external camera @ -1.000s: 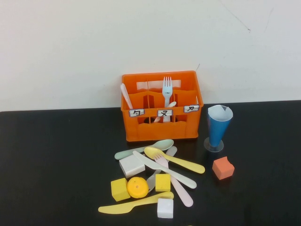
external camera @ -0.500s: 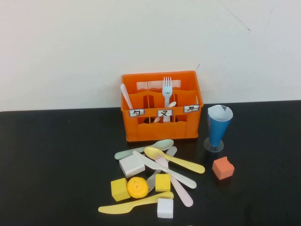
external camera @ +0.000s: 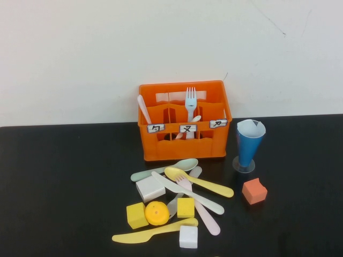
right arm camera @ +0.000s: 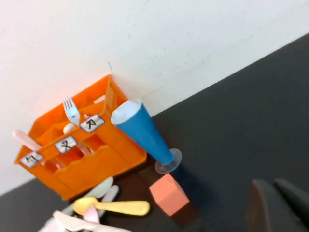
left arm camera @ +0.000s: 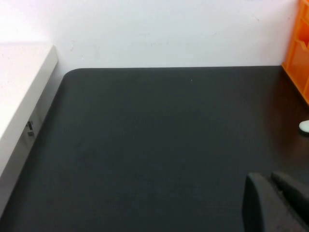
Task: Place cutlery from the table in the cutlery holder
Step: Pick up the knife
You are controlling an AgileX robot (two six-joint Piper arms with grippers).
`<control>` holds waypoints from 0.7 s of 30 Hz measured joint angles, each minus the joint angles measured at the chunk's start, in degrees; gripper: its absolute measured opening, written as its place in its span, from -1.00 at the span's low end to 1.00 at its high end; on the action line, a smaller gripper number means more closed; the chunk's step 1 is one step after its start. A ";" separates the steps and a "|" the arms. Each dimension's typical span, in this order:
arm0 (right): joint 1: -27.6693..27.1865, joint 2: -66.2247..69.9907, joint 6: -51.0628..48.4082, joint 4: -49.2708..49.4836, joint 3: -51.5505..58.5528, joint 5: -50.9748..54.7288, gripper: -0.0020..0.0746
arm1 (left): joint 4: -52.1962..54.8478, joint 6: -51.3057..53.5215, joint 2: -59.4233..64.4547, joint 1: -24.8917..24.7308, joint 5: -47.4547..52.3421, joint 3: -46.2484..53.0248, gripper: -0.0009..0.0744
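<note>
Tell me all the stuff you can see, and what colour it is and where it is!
cutlery holder: one, orange, at the back middle of the table.
cutlery in the holder: a light blue fork upright in the middle, a pink handle leaning at the robot's left end, another pale piece low in the middle.
loose cutlery: yellow spoon, pale green spoon, white knife, pink fork, yellow knife, piled in front of the holder.
cubes: two yellow, two white, among the pile; one orange to its right.
ball: one, yellow, between the yellow cubes.
cup: one, blue, right of the holder.
table: black.
left gripper: dark, shut, over bare table.
right gripper: dark, shut, near the cup.
</note>
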 joint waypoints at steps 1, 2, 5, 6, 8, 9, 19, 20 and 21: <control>0.00 0.00 -0.85 0.12 0.00 0.00 -0.95 | 0.00 0.00 0.00 0.00 0.00 0.00 -0.98; 0.00 0.00 -2.29 0.58 0.00 0.00 -0.95 | 0.00 0.00 0.00 0.00 0.00 0.00 -0.98; 0.00 0.00 -9.00 1.56 -2.37 2.35 -0.95 | 0.00 -0.12 0.00 0.00 0.00 0.00 -0.98; 0.00 0.00 -11.58 1.69 -4.18 3.82 -0.95 | 0.00 -0.12 0.00 0.00 0.00 0.00 -0.98; 0.00 0.86 -16.23 1.91 -8.10 7.09 -0.95 | 0.00 -0.12 0.00 0.00 0.00 0.00 -0.98; 0.00 2.19 -18.91 1.95 -10.51 9.34 -0.95 | 0.00 -0.12 0.00 0.00 0.00 0.00 -0.98; 0.00 30.08 -47.14 1.41 -36.49 34.10 -0.95 | 0.00 -0.12 0.00 0.00 0.00 0.00 -0.98; 0.00 33.61 -49.44 1.39 -38.94 35.98 -0.95 | 0.00 -0.12 0.00 0.00 0.00 0.00 -0.98; 0.00 37.20 -51.76 1.39 -41.31 37.69 -0.95 | 0.00 -0.12 0.00 0.00 0.00 0.00 -0.98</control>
